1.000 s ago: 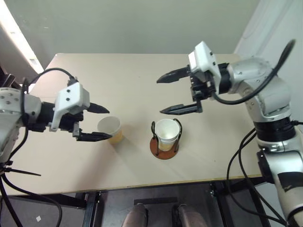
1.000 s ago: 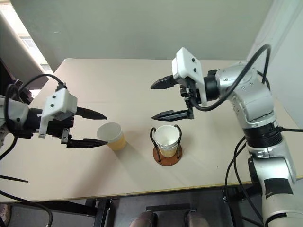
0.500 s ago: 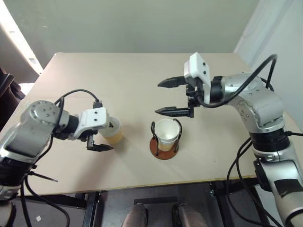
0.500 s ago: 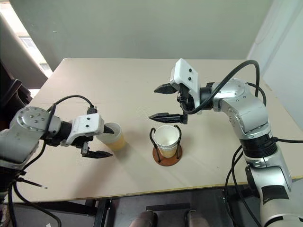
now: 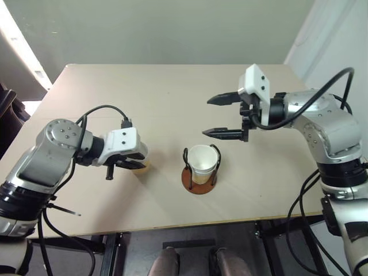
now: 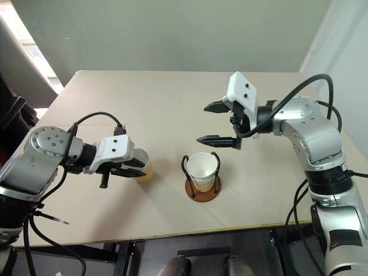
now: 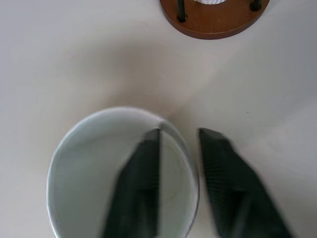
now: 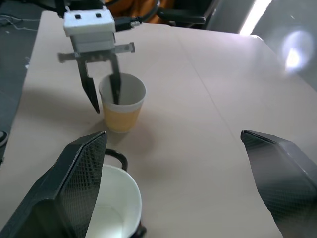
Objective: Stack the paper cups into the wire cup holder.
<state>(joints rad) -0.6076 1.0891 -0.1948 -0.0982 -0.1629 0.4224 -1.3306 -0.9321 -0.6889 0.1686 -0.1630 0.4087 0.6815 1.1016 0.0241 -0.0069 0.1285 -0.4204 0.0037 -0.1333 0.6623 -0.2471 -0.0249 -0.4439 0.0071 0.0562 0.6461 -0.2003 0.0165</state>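
Tan surface point(image 5: 172, 98), pale and bare but for two items. Holder point(image 5: 200, 179) sits near centre, toward the 6 o'clock edge: brown disc base, black wire loops upright. Cups point(image 5: 202, 162) already nested inside it, white rim showing above the wires; how many are stacked there cannot be told from here. One loose cup point(image 8: 122, 103) stands upright at about 9 o'clock from the holder, near but apart from it.

Progress, as a judgement: at least one cup is in, the loose cup remains to be carried over and dropped into the stack. Grasp is still being made; lift and transfer are left.

Left tool point(image 5: 133, 160): closing on the loose cup's rim. The wrist view shows one finger point(image 7: 141, 183) inside the cup against the white wall, the other outside, the wall between them not yet pinched on the side nearer the holder. Cup's base on the surface, not lifted.

Right tool point(image 5: 225, 116): spread wide, holding nothing, touching nothing. It hangs above the surface at about 1 o'clock from the holder, pointing across toward the left arm, well clear of the wires.

Risk, as a judgement: a one-wall pinch may tilt or crease the cup during the lift.
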